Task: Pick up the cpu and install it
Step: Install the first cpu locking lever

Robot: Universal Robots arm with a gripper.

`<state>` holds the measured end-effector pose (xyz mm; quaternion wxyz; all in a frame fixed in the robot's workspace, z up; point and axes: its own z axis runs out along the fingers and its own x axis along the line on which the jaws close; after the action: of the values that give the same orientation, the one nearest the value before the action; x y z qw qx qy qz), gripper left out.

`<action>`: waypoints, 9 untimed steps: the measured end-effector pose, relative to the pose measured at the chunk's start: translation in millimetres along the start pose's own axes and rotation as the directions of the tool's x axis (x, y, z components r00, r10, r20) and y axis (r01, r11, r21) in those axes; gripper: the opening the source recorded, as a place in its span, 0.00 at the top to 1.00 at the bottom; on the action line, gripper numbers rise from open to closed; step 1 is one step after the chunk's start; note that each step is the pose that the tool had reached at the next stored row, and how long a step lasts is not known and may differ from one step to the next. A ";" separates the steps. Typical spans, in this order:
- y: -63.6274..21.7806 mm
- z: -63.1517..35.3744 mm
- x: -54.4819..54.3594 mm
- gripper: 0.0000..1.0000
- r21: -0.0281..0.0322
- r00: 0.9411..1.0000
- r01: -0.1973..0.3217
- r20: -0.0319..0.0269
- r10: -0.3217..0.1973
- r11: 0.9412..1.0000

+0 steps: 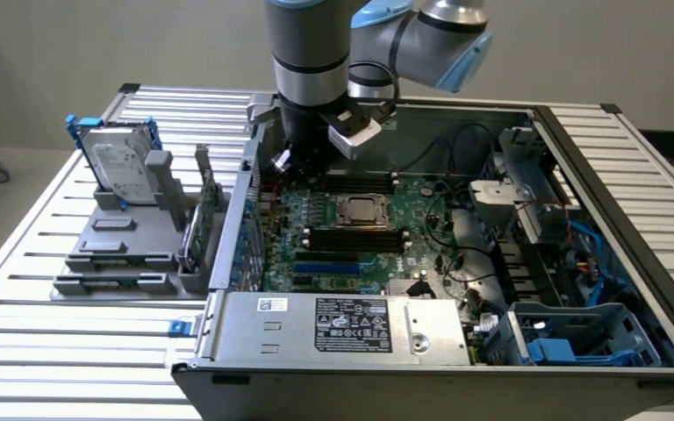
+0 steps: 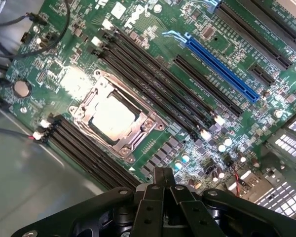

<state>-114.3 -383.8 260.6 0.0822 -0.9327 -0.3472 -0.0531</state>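
The cpu (image 1: 364, 209), a small square chip with a pale silvery top, lies flat inside the metal-framed socket (image 1: 367, 221) of the green motherboard in the open computer case. In the wrist view the cpu (image 2: 113, 118) glares bright inside the socket frame (image 2: 138, 143). My gripper (image 1: 294, 165) hangs over the board, apart from the socket toward the exterior view's left and farther back. Its black fingers (image 2: 163, 180) meet at the tips, shut with nothing between them, well clear of the chip.
Black memory slots (image 2: 153, 74) flank the socket, and a blue expansion slot (image 2: 222, 66) runs beyond them. A silver hard drive (image 1: 120, 162) stands in a grey fixture outside the case. A power supply (image 1: 337, 326), a blue drive cage (image 1: 583, 338) and cables (image 1: 455, 237) crowd the case.
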 end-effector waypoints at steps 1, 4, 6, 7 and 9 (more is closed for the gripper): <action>0.0 -0.3 0.0 0.89 0.002 1.000 0.014 0.002 -0.014 1.000; -0.2 -1.7 0.2 0.89 0.008 0.998 0.056 0.008 -0.056 0.998; -0.3 -2.8 0.4 0.89 0.013 0.996 0.084 0.011 -0.084 0.996; -0.4 -3.2 0.5 0.89 0.015 0.995 0.098 0.012 -0.099 0.995; -0.5 -4.1 0.7 0.89 0.020 0.992 0.126 0.015 -0.126 0.992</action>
<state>-114.3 -383.8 264.8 0.0847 -0.9085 -0.4065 -0.0474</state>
